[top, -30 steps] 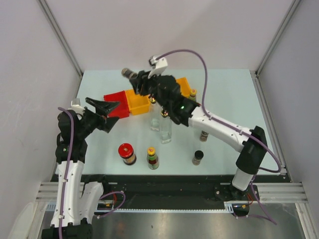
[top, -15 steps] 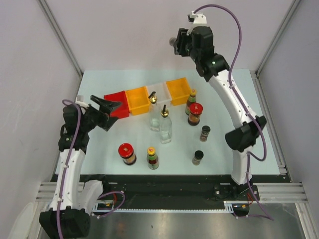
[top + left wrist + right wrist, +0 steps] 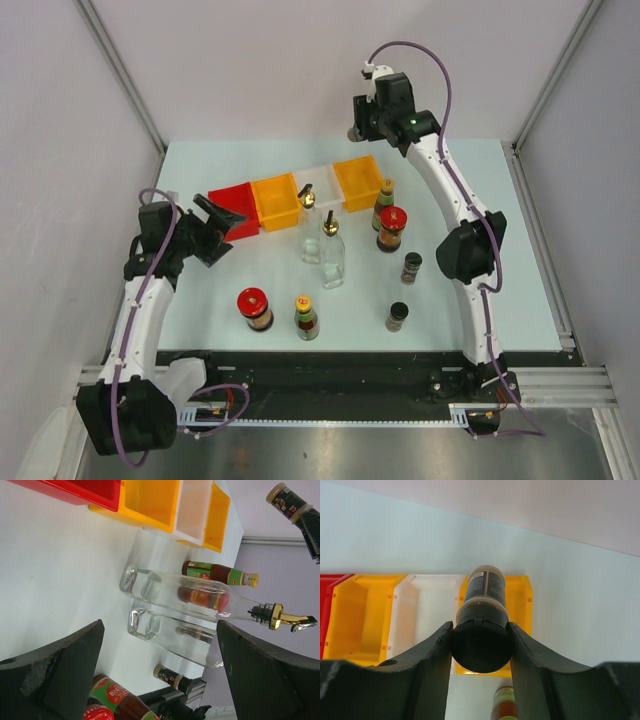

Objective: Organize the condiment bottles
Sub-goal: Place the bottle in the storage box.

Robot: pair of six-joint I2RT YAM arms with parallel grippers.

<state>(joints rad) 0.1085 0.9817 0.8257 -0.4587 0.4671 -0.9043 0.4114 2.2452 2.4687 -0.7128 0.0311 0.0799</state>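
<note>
Carrying, I judge: the right end effector is clamped on the black cap of a shaker, lifted high at upper centre of the overhead view, beyond the right-hand orange bin; next comes lowering it upright into place; the right arm stretches far up; the left end effector gapes empty at middle left.

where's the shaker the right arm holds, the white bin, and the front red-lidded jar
shaker (image 3: 480, 645), right wrist view, black cap
white bin (image 3: 425, 615), right wrist view, bare inside
front red-lidded jar (image 3: 254, 302), top view, red lid
</note>
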